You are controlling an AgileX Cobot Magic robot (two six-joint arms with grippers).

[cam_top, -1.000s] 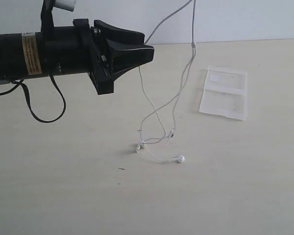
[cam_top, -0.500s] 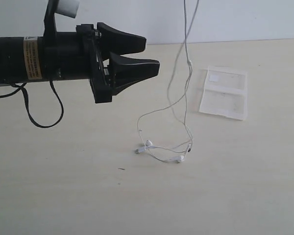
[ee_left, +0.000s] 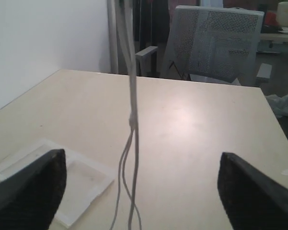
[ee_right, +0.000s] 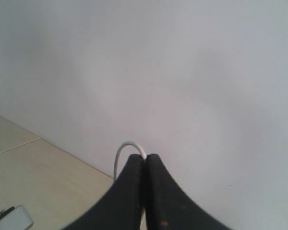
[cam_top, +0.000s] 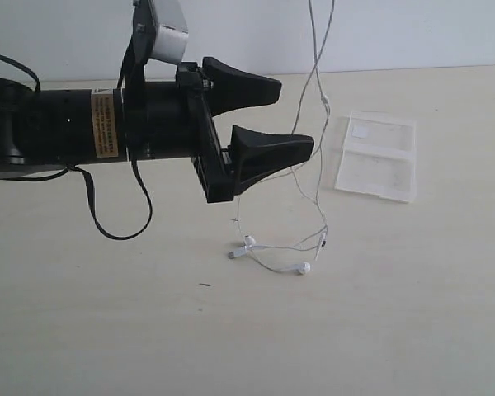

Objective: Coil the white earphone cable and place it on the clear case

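**Cable hangs between wide jaws, coil not yet begun**

The left tool (cam_top: 296,117) stands wide apart, lying level above the bench (cam_top: 107,330), and holds nothing. The earphone cable (cam_top: 324,99) drops through the gap between its jaws without clearly touching either. The right tool (ee_right: 145,160) is pinched tight on the cable's upper bend, out of sight above the exterior view. The cable hangs from it as two thin white strands running close together. Their lower end lies loose on the bench in a small tangle, with the earbuds (cam_top: 304,268) near each other. The clear case (cam_top: 377,157) lies flat, off to the right and apart from the cable.

The likely trouble is that the strands are thin and free to swing, so a closing left tool may catch only one, or none. The pinch above is small, and a sideways tug could pull the wire out. The tangle at the bottom may snag and drag as loops form, spoiling the coil.
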